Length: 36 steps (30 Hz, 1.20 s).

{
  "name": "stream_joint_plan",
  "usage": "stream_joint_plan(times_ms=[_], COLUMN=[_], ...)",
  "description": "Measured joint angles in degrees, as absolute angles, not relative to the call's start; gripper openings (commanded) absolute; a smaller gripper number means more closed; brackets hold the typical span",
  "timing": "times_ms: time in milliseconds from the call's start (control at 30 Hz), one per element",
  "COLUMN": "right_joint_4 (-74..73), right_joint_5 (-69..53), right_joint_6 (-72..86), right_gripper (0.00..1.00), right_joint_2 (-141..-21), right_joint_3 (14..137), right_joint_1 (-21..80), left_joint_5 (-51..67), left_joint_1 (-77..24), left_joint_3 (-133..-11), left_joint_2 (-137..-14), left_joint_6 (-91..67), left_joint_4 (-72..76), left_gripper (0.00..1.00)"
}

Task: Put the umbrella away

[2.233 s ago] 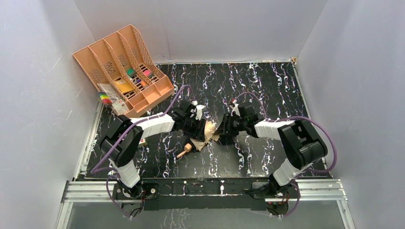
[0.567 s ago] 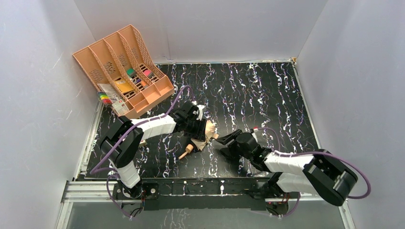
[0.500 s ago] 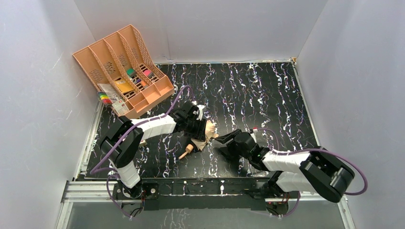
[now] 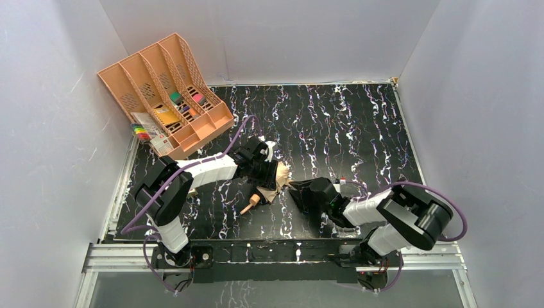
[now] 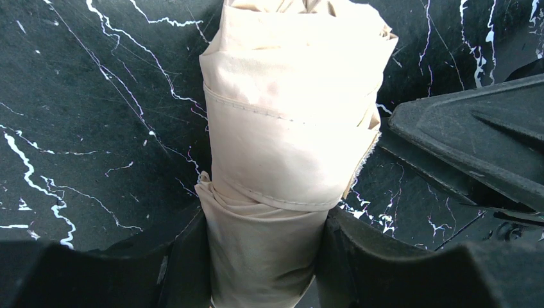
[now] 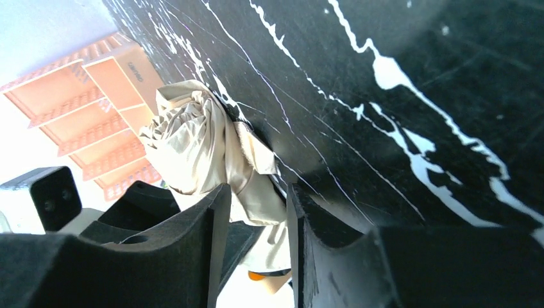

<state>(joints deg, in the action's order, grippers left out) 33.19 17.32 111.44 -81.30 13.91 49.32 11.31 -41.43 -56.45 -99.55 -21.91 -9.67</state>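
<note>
Fabric of the umbrella (image 4: 280, 175), pale beige and bunched, lies on the black marbled tabletop (image 4: 359, 128), in front of and to the right of the peach file tray (image 4: 163, 90) and well apart from it, with the short tan handle (image 4: 248, 205) pointing away from the tray toward the near edge. The left arm rises from its base, in front of the tray, and its white forearm runs level to the right, past the tray's front corner, with the wrist turned down onto the bundle. The left gripper (image 5: 260, 250) is clamped on the umbrella: in the left wrist view a black finger (image 5: 183, 263) presses each side of the rolled cloth, which bulges above the grip. The right arm is folded low, farther from the tray than anything else on the table, its elbow out to the right and its forearm stretched left along the tabletop. The right gripper (image 6: 256, 192) sits just beside the umbrella on the side away from the tray; its fingers stand a narrow gap apart, a fold of cloth shows in that gap, and I cannot tell whether they pinch it
</note>
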Motion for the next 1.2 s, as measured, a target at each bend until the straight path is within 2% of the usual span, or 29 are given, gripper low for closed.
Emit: stream_joint_plan(times_ms=[167,233,333,733,1200], right_joint_4=[40.2,40.9,41.0,54.9,79.3], right_joint_5=[16.7,16.3,16.6,22.1,16.6], right_joint_6=[114.1,114.5,115.0,112.8,104.5], right_gripper=[0.58,0.51,0.46,0.49,0.45], right_joint_2=[-84.5,-84.8,-85.5,-94.0,-106.1], right_joint_3=[13.2,13.2,13.3,12.7,9.2], right_joint_1=[49.3,49.3,49.3,49.0,44.2], left_joint_5=[11.2,11.0,11.0,10.8,10.5], left_joint_1=[-41.4,-41.5,-41.5,-41.6,-41.8], left_joint_3=[-56.9,-57.1,-57.1,-57.1,-57.1], left_joint_2=[-99.7,-99.8,-99.8,-99.7,-99.7], left_joint_6=[-21.9,-21.9,-21.8,-21.8,-21.7], left_joint_4=[-10.2,-10.5,-10.5,-10.6,-10.7], left_gripper=[0.0,0.0,0.0,0.0,0.0])
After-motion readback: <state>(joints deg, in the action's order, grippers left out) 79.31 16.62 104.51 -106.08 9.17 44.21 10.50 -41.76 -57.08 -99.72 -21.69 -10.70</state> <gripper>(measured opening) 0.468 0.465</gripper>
